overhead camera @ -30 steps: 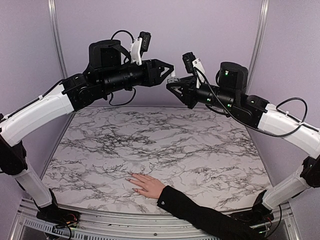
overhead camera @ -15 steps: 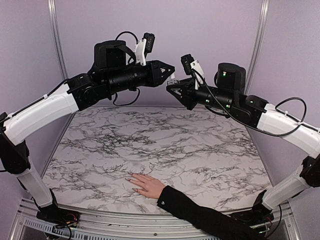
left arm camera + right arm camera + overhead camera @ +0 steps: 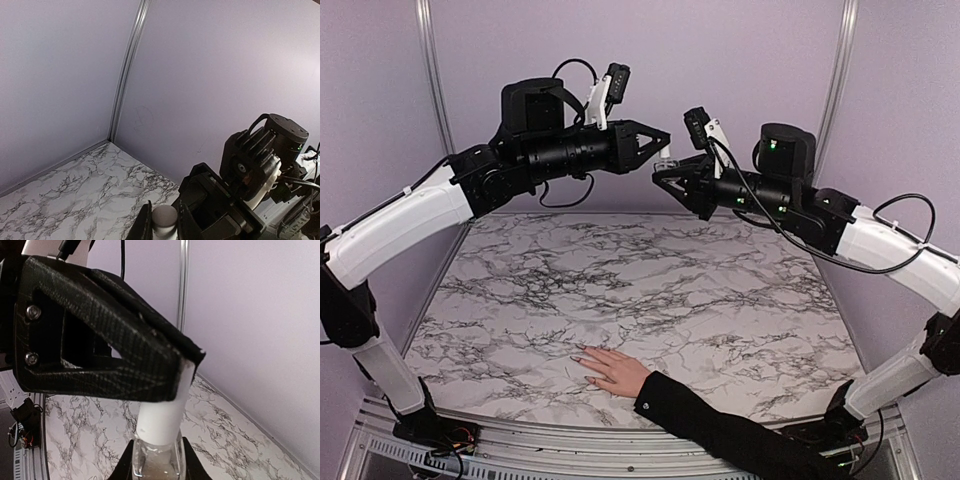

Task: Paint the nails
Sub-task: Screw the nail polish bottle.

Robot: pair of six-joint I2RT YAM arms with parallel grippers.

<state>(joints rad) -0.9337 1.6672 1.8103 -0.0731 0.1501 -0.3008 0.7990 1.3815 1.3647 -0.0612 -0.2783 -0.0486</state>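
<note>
Upper centre: right claw [image 3: 661, 176] clamps glass bottle [image 3: 156, 460], slick, fragile; left claw [image 3: 666, 137] pinches light cap [image 3: 163, 407] by sides. Nails [image 3: 583, 348] tiny, need soft touch.

There's the white marble table [image 3: 650, 280], black and grey veins all over it, lilac walls [image 3: 740, 60], arms [image 3: 410, 215] in white and black, a white cap [image 3: 162, 410] on a clear bottle [image 3: 157, 462], pale hand [image 3: 618, 372], black sleeve [image 3: 720, 432].

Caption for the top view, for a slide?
Left gripper clamps the white cap of a bottle held by the right gripper above the marble table; a sleeved hand rests on it.
</note>
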